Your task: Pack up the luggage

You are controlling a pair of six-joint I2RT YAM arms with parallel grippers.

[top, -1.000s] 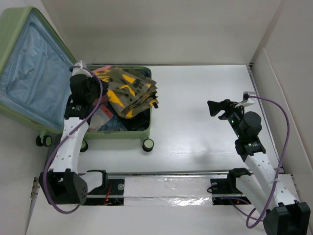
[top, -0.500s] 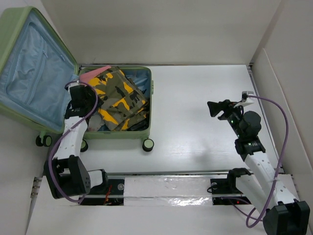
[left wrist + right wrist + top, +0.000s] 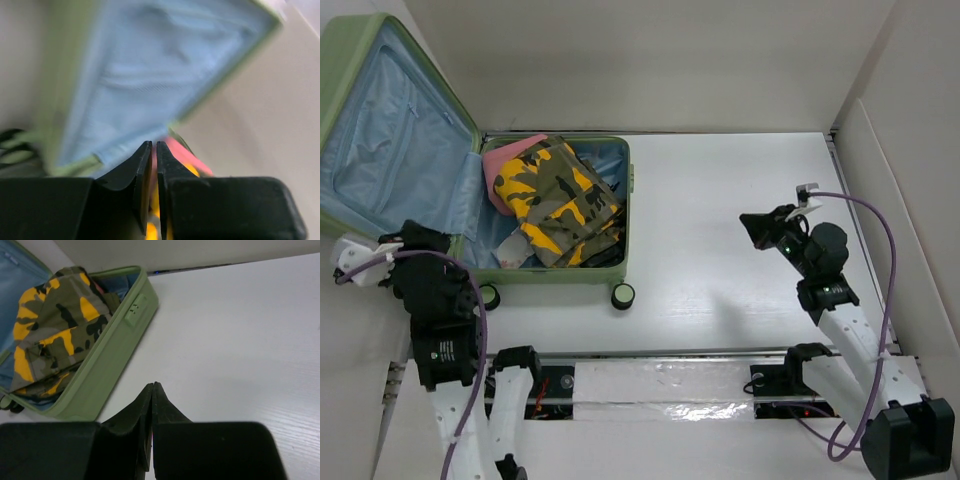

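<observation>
The luggage [image 3: 629,190] lies open at the back left, and its blue-lined lid [image 3: 390,140] leans up to the left. An olive-and-orange camouflage garment [image 3: 555,195] lies folded in the base on top of a pink piece [image 3: 500,170]. My left gripper [image 3: 420,238] hangs high at the left, in front of the lid, shut and empty. The left wrist view is blurred: the left gripper [image 3: 153,144] is shut, with the lid lining [image 3: 150,70] behind it. My right gripper [image 3: 755,225] hovers over the bare table to the right, shut on nothing. In the right wrist view the right gripper [image 3: 152,385] points toward the luggage [image 3: 115,350] and garment [image 3: 55,325].
Other clothes [image 3: 605,250] fill the base under the camouflage garment. A luggage wheel [image 3: 622,295] sticks out toward me. White walls [image 3: 880,130] close off the back and right. The mounting rail [image 3: 660,385] runs along the near edge.
The left gripper let go of the camouflage garment into the luggage base, drew back up to the left and shut again. The right gripper closed and barely moved.
</observation>
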